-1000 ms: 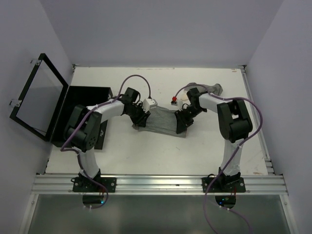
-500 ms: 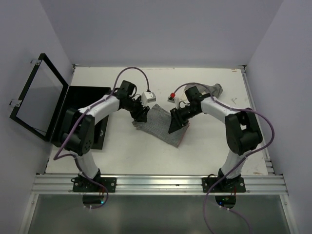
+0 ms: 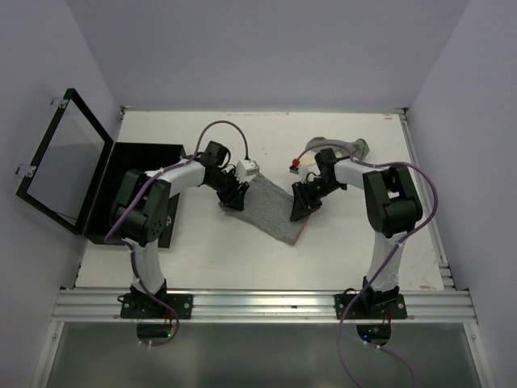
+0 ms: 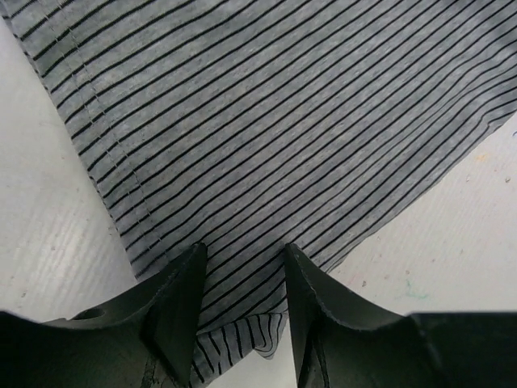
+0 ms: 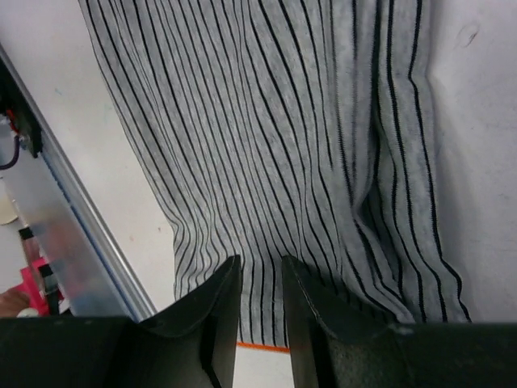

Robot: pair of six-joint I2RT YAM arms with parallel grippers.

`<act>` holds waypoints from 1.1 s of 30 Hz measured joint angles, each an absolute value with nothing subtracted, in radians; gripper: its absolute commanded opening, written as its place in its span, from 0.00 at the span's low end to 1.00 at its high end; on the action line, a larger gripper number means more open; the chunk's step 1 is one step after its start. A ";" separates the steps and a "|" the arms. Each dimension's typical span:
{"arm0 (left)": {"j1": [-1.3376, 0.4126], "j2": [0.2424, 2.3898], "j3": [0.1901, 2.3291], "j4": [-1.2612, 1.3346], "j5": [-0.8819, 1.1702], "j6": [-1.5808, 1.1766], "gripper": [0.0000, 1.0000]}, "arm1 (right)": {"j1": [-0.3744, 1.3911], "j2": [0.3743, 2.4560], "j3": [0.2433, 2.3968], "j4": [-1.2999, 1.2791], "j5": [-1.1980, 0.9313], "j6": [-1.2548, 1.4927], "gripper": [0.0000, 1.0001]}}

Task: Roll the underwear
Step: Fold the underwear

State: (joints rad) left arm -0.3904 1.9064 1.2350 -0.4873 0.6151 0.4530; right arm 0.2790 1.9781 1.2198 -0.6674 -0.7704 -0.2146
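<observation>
One striped grey pair of underwear (image 3: 271,206) lies mostly flat on the table (image 3: 242,267), mid-scene, one corner pointing near toward the arm bases.

- Left gripper (image 3: 233,198): low on the cloth's left corner. Jaws spread partway, straddling the hem.
- Right gripper (image 3: 300,208): low on the right edge. Jaws parted by a narrower gap, cloth lying between.
- Farther right, near the back edge: crumpled grey cloth (image 3: 349,146), well apart from both grippers.
- Far left: black box (image 3: 145,158), lid (image 3: 65,166) swung up.

Step, as I judge it: laying out and squaring the garment. No roll started; only the corner at the left gripper is turned over. Next move likely calls for both sets of jaws to close on one edge together, then turn it over evenly so the roll runs straight instead of skewing.

View differences:
- The top view alone gives the whole layout: garment skewed to the table edges, both arms converging, the spare cloth, the box.
- Left wrist view: fingers (image 4: 182,307) either side of a corner, folded over between them; bare table shows on both sides.
- Right wrist view: fingers (image 5: 218,315) over stripes, lengthwise folds to their right, and an orange edge (image 5: 262,347) just below the tips. From above, that detail is only a thin reddish line.
</observation>
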 measured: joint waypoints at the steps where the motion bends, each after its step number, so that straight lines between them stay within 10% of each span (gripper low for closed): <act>1: -0.390 1.914 1.228 -0.488 0.610 0.451 0.47 | 0.278 1.990 1.215 -0.667 -0.781 -0.210 0.32; 10: -0.389 1.894 1.192 -0.542 0.624 0.545 0.47 | 0.281 1.999 1.221 -0.713 -0.806 -0.276 0.35; 19: -0.395 1.692 1.156 -0.604 0.767 0.550 0.62 | 0.278 1.973 1.319 -0.862 -0.921 -0.406 0.65; 33: -0.402 1.872 1.059 -0.478 1.103 0.321 0.56 | 0.408 1.985 1.122 -0.723 -1.177 -0.201 0.59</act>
State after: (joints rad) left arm -0.4023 1.8725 1.0588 -0.4778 1.1030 0.3214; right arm 0.4084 1.9854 1.1221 -0.7235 -1.1767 -0.2008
